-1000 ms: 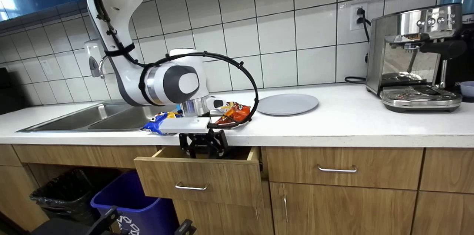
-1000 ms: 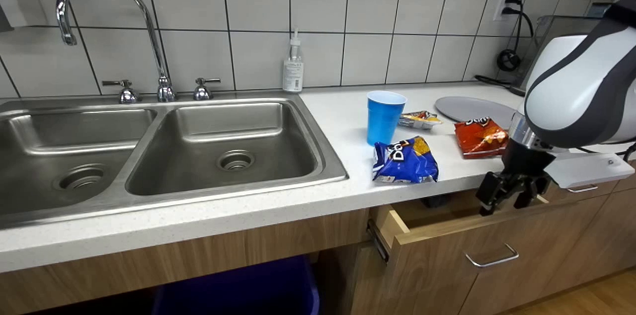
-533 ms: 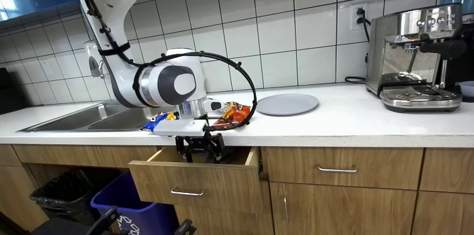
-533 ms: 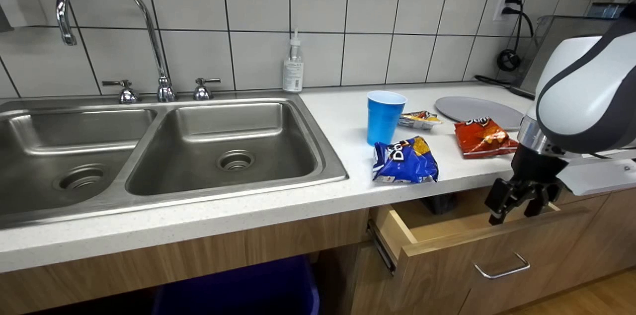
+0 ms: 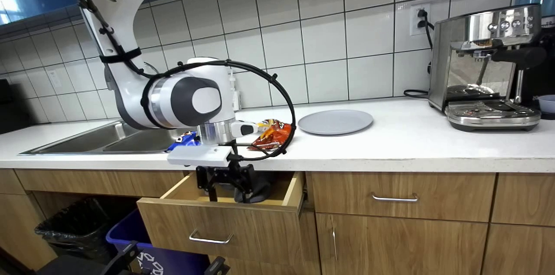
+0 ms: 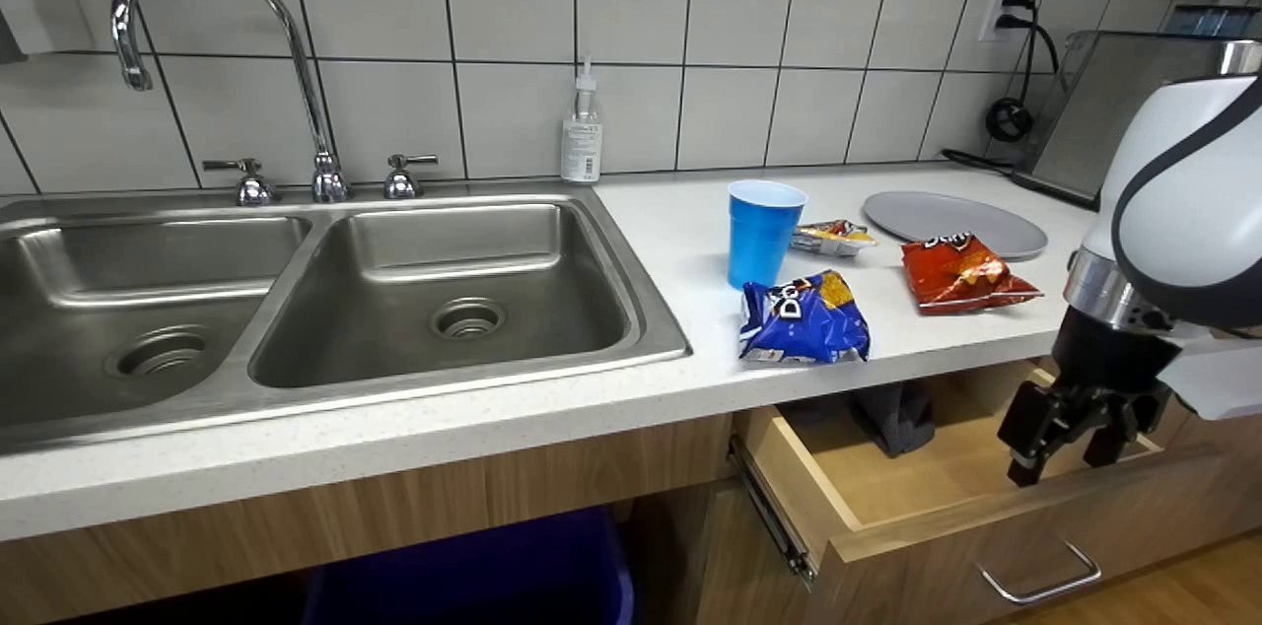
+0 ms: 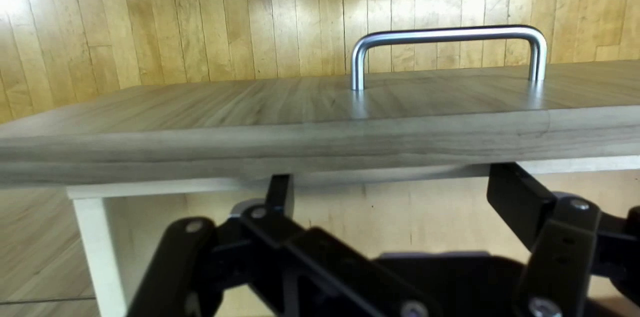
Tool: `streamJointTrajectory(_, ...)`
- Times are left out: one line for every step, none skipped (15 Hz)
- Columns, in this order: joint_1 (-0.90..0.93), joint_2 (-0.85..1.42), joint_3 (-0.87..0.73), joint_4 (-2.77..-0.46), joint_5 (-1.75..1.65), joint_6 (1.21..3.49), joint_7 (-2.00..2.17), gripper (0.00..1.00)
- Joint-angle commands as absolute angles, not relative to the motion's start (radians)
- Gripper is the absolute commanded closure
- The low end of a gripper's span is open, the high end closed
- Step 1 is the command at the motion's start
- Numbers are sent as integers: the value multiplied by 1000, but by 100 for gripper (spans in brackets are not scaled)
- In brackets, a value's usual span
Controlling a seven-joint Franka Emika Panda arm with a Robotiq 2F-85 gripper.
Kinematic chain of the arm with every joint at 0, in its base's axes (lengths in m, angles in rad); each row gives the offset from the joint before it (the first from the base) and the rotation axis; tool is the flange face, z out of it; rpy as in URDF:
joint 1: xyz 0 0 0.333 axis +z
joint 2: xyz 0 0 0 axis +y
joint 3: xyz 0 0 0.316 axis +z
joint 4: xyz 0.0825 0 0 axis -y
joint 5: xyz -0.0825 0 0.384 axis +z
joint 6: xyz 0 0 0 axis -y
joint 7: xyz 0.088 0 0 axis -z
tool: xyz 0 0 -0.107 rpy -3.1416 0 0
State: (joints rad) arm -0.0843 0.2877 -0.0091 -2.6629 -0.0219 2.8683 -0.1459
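A wooden drawer (image 5: 221, 227) below the counter is pulled out, its metal handle (image 7: 447, 34) on the outer face. My gripper (image 6: 1063, 469) points down into it with spread jaws and nothing between them. In the wrist view the black fingers (image 7: 517, 197) reach the inner side of the front panel (image 7: 320, 149); whether they press on it is hard to tell. Deeper in the drawer lies a dark grey cloth-like item (image 6: 895, 418), also visible behind the gripper in an exterior view.
On the white counter are a blue chip bag (image 6: 806, 321), a red chip bag (image 6: 961, 278), a blue cup (image 6: 759, 241) and a grey plate (image 5: 336, 122). A steel sink (image 6: 463, 290) and a coffee machine (image 5: 485, 71) flank them. Below stands a blue bin (image 5: 173, 257).
The drawer has slid further out from the cabinet, and my gripper has moved outward with it, at about the same height. More of the dark item inside now shows.
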Motion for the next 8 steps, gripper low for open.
streamJointTrajectory(-75, 217, -5, -2730, -7, 2798, -116, 0)
streamJointTrajectory(-75, 214, -5, -2733, -6, 2791, -116, 0)
streamJointTrajectory(-75, 212, -6, -2735, -5, 2783, -115, 0)
streamJointTrajectory(-75, 207, -4, -2738, -3, 2777, -117, 0)
streamJointTrajectory(-74, 204, -5, -2741, -4, 2772, -115, 0)
streamJointTrajectory(-74, 206, -6, -2738, -3, 2764, -115, 0)
streamJointTrajectory(-74, 203, -6, -2738, -3, 2760, -115, 0)
streamJointTrajectory(-81, 197, 2, -2738, 8, 2750, -126, 0)
